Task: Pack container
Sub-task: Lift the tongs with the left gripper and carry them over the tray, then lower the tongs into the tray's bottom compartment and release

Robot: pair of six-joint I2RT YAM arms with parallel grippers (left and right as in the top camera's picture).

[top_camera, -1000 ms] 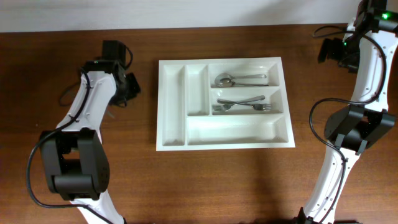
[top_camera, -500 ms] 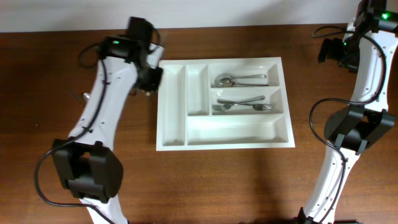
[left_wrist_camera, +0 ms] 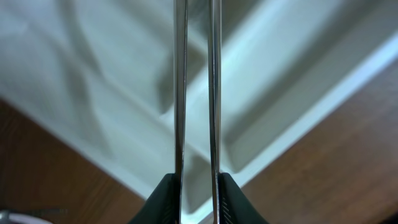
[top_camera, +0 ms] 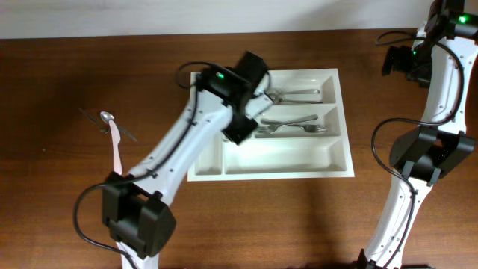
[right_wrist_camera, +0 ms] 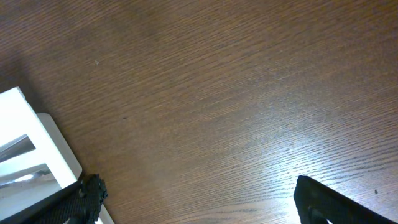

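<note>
Far left, at 9 o'clock from the tray (top_camera: 299, 174), a loose spoon (top_camera: 107, 117) lay on the table (top_camera: 314, 224) with a thin dark piece (top_camera: 127, 136) crossing it, type unclear.

Your left arm stretched from 7 o'clock over the tray's left half, covering the upright slots. The left claw (left_wrist_camera: 196, 184) was pinched on metal cutlery (left_wrist_camera: 180, 93). The wrist view showed two thin bright strips, edge-on, running straight out from the fingers (left_wrist_camera: 163, 196). Knife or handle, couldn't tell. White tray walls and a divider sat below them.

The tray sat mid-table, slightly right of centre, long side across. Spoons (top_camera: 287, 95) lay in the 1 o'clock slot and forks (top_camera: 293, 125) in the slot under it. The long slot (top_camera: 299, 155) at 5 o'clock was bare.

Judgement: the step was placing, with the task partly done. To do it well you had to line the strips up along the target slot, not across a divider. Then go low until the tip was inside the walls, and only then let go. A high or skewed release would likely have left the piece bridging a wall or bouncing onto the forks.

Far right, at 3 o'clock, your right arm stood off the tray. The right claw (right_wrist_camera: 198, 186) was spread wide, holding nothing, over bare wood with a tray corner at its 9 o'clock.
</note>
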